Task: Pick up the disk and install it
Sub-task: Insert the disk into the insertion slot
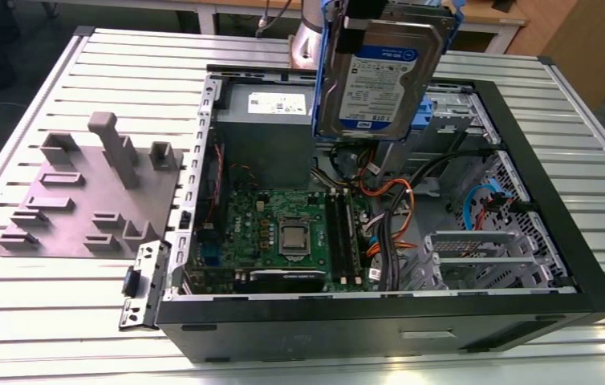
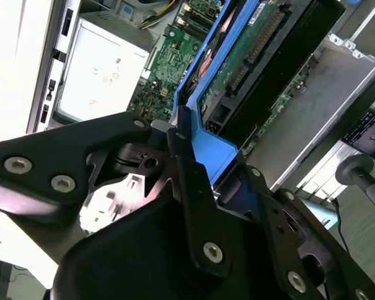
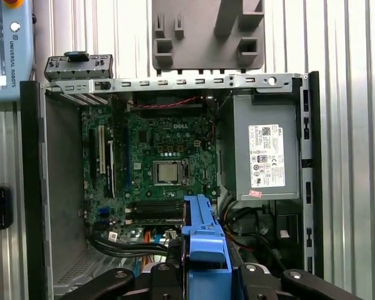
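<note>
The disk (image 1: 372,68), a silver hard drive with a white-and-blue label and blue side rails, hangs upright in the air over the far side of the open computer case (image 1: 591,265). My gripper (image 1: 372,10) is shut on its top edge. In the second wrist view the disk's green circuit side (image 2: 253,47) and blue rail (image 2: 206,147) run away from the black fingers (image 2: 184,165) clamped on the rail. In the first wrist view the disk (image 3: 203,228) shows edge-on, above the cables beside the power supply.
Inside the case lie the motherboard (image 1: 281,233), a grey power-supply box (image 1: 268,120), orange and black cables (image 1: 394,200) and a metal drive cage (image 1: 474,257). A grey fixture plate (image 1: 88,200) with upright blocks sits on the slatted table at the exterior view's left.
</note>
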Robot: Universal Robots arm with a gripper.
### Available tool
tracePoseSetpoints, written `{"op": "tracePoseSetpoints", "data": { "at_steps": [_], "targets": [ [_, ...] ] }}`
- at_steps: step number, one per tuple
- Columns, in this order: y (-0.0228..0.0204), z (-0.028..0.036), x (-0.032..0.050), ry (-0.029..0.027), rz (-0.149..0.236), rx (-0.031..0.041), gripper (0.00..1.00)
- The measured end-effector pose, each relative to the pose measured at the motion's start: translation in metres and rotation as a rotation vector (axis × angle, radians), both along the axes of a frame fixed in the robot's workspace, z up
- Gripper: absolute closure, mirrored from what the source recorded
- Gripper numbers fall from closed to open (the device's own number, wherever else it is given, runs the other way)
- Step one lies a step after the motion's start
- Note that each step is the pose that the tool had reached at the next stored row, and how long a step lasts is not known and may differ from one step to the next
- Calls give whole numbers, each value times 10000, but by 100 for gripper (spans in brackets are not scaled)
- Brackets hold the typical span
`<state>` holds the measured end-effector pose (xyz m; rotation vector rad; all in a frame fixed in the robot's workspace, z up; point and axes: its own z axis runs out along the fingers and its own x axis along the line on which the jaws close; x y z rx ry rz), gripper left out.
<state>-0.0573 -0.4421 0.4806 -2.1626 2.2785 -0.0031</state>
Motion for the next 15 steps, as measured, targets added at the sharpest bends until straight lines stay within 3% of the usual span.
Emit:
{"op": "tracePoseSetpoints", "data": {
  "at_steps": [10, 15],
  "targets": [
    [-32, 0, 0, 0, 0, 0, 64],
    [-74, -2, -1, -1, -1, 1, 64]
  ]
}}
